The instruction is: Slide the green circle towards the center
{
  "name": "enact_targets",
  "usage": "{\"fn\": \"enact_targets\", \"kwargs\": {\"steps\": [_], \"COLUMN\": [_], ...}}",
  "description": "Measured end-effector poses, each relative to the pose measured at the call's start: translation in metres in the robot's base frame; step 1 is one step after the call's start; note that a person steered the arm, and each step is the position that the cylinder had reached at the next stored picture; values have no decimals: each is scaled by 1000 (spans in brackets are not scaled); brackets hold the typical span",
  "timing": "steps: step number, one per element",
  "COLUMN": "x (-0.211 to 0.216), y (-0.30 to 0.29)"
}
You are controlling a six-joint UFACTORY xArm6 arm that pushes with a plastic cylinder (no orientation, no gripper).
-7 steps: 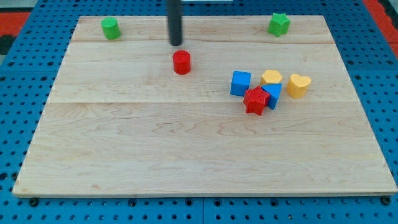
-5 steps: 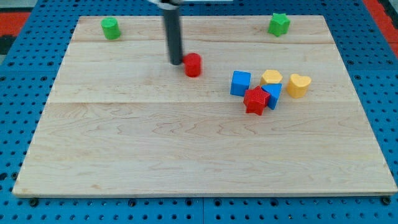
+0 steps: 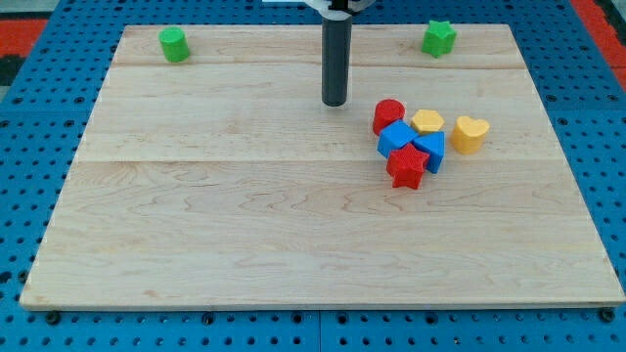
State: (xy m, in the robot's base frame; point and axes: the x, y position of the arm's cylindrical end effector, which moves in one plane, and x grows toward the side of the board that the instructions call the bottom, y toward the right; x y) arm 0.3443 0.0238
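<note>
The green circle (image 3: 174,44) sits near the board's top left corner. My tip (image 3: 335,102) is far to its right, in the upper middle of the board, just left of the red circle (image 3: 388,115). The red circle touches a cluster: a blue cube (image 3: 398,140), a yellow block (image 3: 427,122), another blue block (image 3: 430,150) and a red star (image 3: 407,168). My tip touches no block.
A green star (image 3: 439,38) sits near the top right corner. A yellow heart (image 3: 470,134) lies just right of the cluster. The wooden board (image 3: 293,244) rests on a blue pegboard.
My tip moved right and pushed the red circle right into the cluster. The blue cube and red star shifted slightly. The green circle has not moved.
</note>
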Motion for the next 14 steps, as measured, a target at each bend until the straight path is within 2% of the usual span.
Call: {"fn": "enact_targets", "kwargs": {"steps": [2,4,5,6,7,8,9,10,11,12,13,14], "x": [-6,-21,-52,-58,-89,-133,-151,-116,-70,-45,-39,-41], "y": [0,69,91,-14,-105,-173,-234,-247,-226,-155,-129,-199]}}
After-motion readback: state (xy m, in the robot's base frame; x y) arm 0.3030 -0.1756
